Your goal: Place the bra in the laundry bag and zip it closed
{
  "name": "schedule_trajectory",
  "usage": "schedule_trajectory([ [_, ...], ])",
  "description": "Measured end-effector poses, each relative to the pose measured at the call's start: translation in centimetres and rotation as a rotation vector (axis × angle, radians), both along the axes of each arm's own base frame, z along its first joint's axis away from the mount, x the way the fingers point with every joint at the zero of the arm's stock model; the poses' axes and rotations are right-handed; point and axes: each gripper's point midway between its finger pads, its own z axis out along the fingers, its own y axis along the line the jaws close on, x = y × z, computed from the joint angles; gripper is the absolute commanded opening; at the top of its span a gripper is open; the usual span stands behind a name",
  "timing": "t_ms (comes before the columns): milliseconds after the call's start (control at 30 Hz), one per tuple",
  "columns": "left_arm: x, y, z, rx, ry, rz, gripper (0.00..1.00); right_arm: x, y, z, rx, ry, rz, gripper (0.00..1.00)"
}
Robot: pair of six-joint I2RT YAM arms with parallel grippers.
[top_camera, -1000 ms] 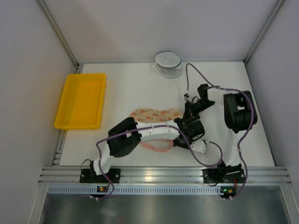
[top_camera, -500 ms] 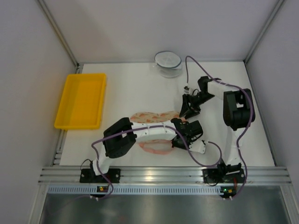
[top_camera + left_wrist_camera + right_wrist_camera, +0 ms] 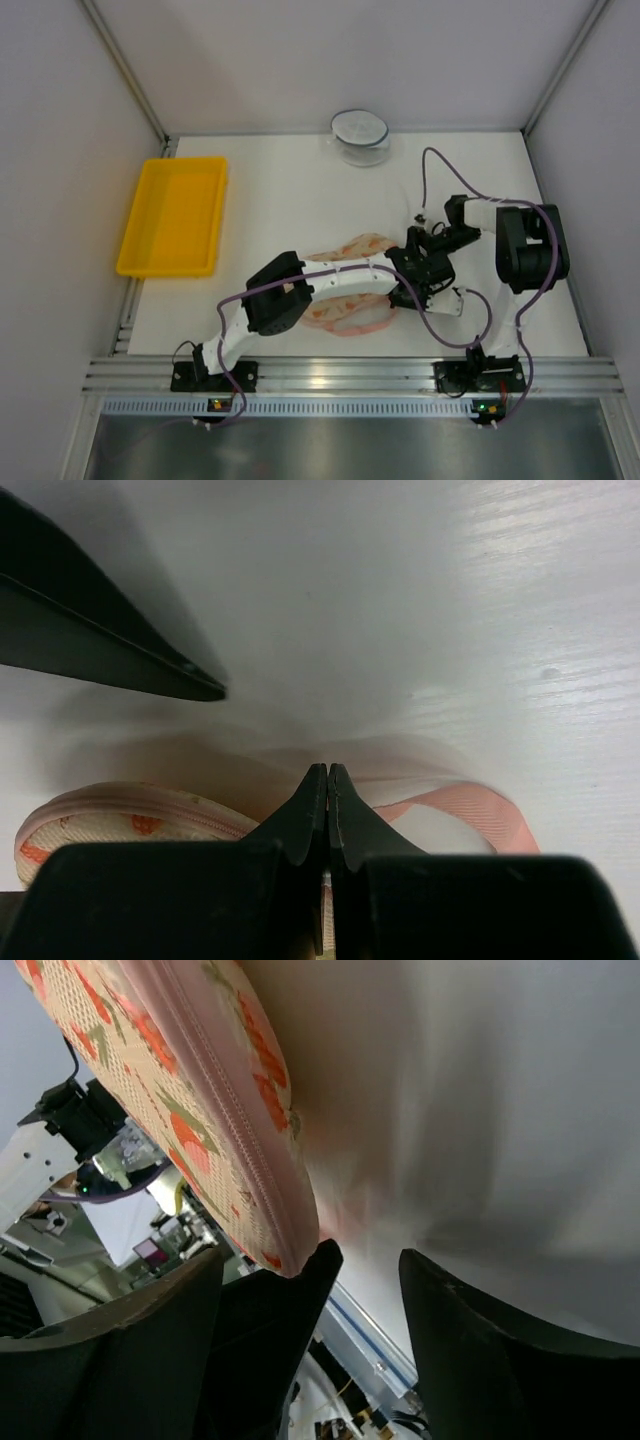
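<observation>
The laundry bag [image 3: 352,246], cream with an orange print and pink zip edging, lies at the table's middle front, partly under my left arm. My left gripper [image 3: 418,278] is at the bag's right end. In the left wrist view its jaws [image 3: 328,772] are pressed together with a sliver of pink between them. The bag's rim [image 3: 110,820] runs in from the left and a pink ribbon loop [image 3: 470,808] comes out on the right. My right gripper [image 3: 372,1258] stands open, and the bag's zipped edge [image 3: 200,1090] rests beside one finger. The bra is hidden.
A yellow tray [image 3: 172,215] sits at the left and a clear round bowl [image 3: 359,135] at the back. White walls close in both sides. An aluminium rail [image 3: 350,375] runs along the front edge. A dark finger [image 3: 100,630] crosses the left wrist view's upper left.
My right gripper has opened, let go of the bag and shifted toward the front right. My left gripper has moved right, and the bag has swung and slid with it.
</observation>
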Motion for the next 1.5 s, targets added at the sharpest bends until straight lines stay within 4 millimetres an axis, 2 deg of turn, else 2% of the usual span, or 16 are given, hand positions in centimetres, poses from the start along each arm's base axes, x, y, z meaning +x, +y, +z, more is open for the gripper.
schedule_trajectory([
  [33, 0.1, 0.0, 0.0, 0.000, -0.003, 0.002, 0.00, -0.6, 0.4, -0.1, 0.006, 0.016, 0.009, 0.67],
  [133, 0.4, 0.0, 0.0, -0.002, -0.005, 0.007, 0.00, -0.8, 1.7, 0.1, 0.028, 0.003, 0.042, 0.48],
  [167, 0.5, 0.1, 0.0, -0.001, -0.005, 0.009, 0.00, -0.7, 2.1, 0.2, 0.033, -0.004, 0.052, 0.32],
  [200, 0.5, 0.1, 0.0, -0.002, -0.005, 0.010, 0.00, -0.5, 2.3, 0.3, 0.038, -0.018, 0.061, 0.25],
  [233, 0.5, 0.1, 0.0, -0.001, -0.005, 0.010, 0.00, -0.3, 2.5, 0.4, 0.040, -0.028, 0.064, 0.12],
  [300, 0.6, 0.2, -0.1, 0.002, -0.007, 0.012, 0.00, 0.3, 2.7, 0.7, 0.041, -0.041, 0.059, 0.02],
  [400, 0.6, 0.8, -0.6, 0.007, -0.007, 0.017, 0.00, 1.0, 2.7, 0.8, 0.035, -0.043, 0.045, 0.00],
  [533, -0.3, 3.0, -1.3, 0.040, 0.013, 0.015, 0.00, 2.6, 2.1, 0.6, 0.024, -0.052, 0.027, 0.00],
  [800, -2.5, 6.4, -1.2, 0.065, 0.070, 0.031, 0.00, 6.3, 0.2, 0.0, -0.012, -0.100, 0.001, 0.00],
  [900, -3.1, 6.5, -1.2, 0.063, 0.088, 0.038, 0.00, 7.1, 0.1, 0.2, -0.016, -0.121, -0.002, 0.37],
  [933, -3.3, 6.5, -1.2, 0.062, 0.095, 0.039, 0.00, 7.3, 0.1, 0.4, -0.016, -0.126, -0.005, 0.55],
  [1033, -3.8, 6.3, -1.3, 0.059, 0.112, 0.044, 0.00, 7.9, 0.0, 0.6, -0.026, -0.150, -0.003, 0.72],
  [1133, -3.7, 5.6, -0.8, 0.046, 0.120, 0.057, 0.00, 8.0, -0.4, 0.6, -0.043, -0.161, 0.001, 0.77],
  [1267, -2.4, 3.5, 0.1, -0.003, 0.111, 0.086, 0.00, 7.1, -1.6, 1.2, -0.054, -0.166, -0.010, 0.76],
  [1367, -1.3, 2.3, 0.6, -0.033, 0.103, 0.103, 0.00, 4.5, -2.0, 1.5, -0.040, -0.121, -0.023, 0.73],
  [1500, -0.1, 1.1, 0.7, -0.058, 0.095, 0.115, 0.00, 1.2, -1.1, 1.2, 0.014, -0.018, -0.040, 0.72],
])
